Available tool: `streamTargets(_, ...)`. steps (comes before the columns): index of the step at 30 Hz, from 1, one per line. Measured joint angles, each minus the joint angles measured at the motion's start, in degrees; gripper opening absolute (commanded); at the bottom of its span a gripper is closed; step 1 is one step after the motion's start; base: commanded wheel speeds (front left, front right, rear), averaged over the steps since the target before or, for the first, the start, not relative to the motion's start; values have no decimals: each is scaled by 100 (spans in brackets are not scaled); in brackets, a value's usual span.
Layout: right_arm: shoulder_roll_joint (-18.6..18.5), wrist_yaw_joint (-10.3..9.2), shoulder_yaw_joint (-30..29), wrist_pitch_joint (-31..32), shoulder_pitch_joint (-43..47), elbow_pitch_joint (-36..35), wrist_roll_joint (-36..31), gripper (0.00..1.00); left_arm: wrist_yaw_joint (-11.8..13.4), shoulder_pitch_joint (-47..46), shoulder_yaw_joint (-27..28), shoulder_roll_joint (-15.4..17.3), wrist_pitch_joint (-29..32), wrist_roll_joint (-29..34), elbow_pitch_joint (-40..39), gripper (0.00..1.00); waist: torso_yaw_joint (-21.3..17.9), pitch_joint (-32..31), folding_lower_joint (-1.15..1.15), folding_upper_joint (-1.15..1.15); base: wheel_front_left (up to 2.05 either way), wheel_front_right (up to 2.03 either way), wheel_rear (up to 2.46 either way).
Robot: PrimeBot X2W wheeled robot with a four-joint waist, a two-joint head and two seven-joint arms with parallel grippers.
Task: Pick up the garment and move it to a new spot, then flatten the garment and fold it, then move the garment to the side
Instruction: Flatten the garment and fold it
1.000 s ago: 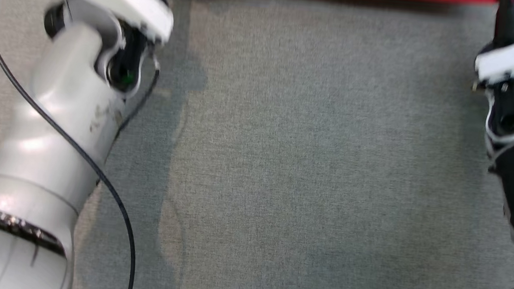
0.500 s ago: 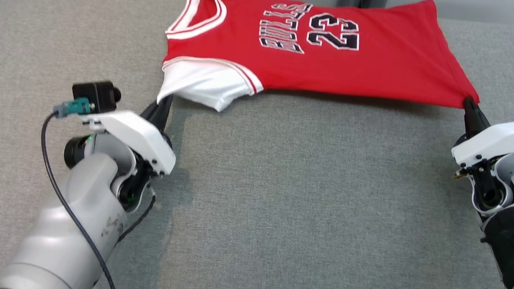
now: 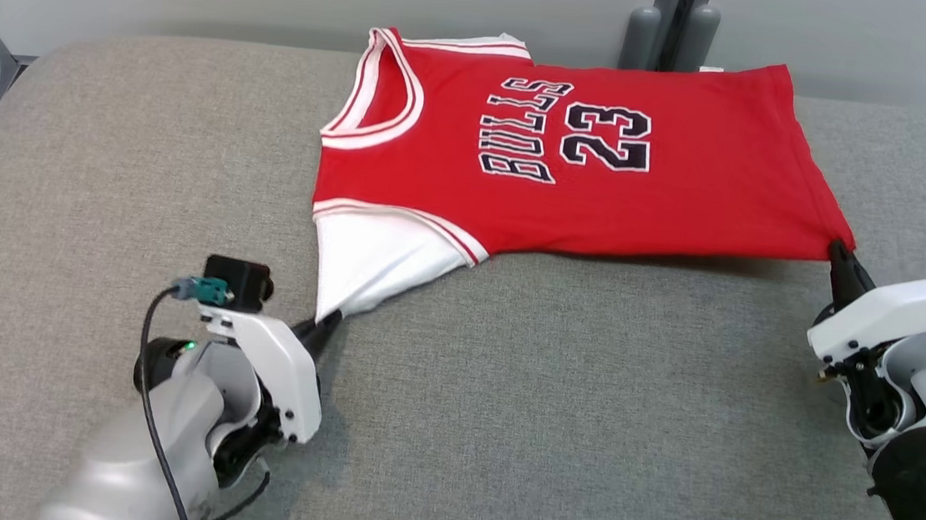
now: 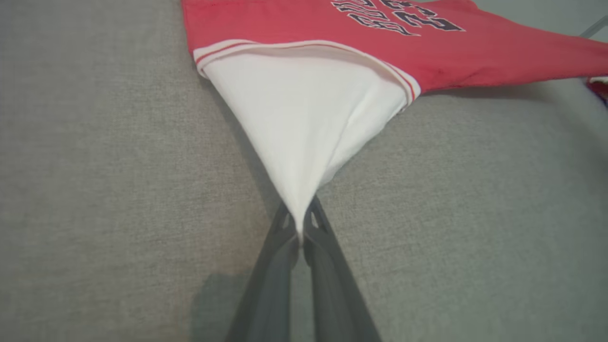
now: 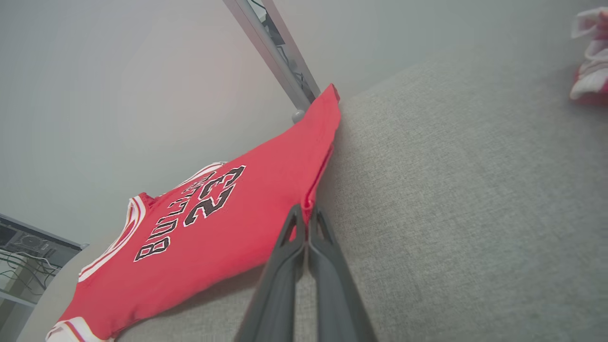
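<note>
The left end effector [image 3: 329,321] pinches the white sleeve [image 3: 371,260] of the red garment [image 3: 603,188]. The right end effector [image 3: 839,255] pinches its bottom corner, above the grey tabletop [image 3: 540,434].

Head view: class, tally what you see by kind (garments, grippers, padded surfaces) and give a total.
Garments: 2, the red jersey and another red-and-white garment at the right edge
Grippers: 2, the left gripper and the right gripper, each shut on the jersey
Surfaces: 1, the grey padded surface
Total: 5

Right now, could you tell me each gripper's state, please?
Left gripper: closed on the garment, at its white sleeve.
Right gripper: closed on the garment, at its hem corner.
</note>
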Motion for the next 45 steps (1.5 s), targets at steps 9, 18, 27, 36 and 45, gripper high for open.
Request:
streamTargets(9,-153,-1,489,500,242,157,27,0,0,372,-695,525,520,-63,-631,0,-45,-283,0,0,0,0,0)
streamTargets(18,-378,0,859,1061,376,42,91,0,0,643,-1156,1010,973,-474,-1510,0,-133,-636,0,0,0,0,0)
streamTargets(27,-664,0,1185,1489,498,-341,316,0,0,831,-1056,1574,1026,-1281,-2296,0,-208,-991,0,0,0,0,0)
streamTargets(36,-776,0,1526,1680,594,-478,430,0,0,1097,-1155,1835,1379,-1818,-2820,0,-234,-1170,0,0,0,0,0)
streamTargets(45,-948,0,1863,2414,823,-639,708,0,0,1462,-1306,2228,1980,-2395,-3438,0,-258,-1337,0,0,0,0,0)
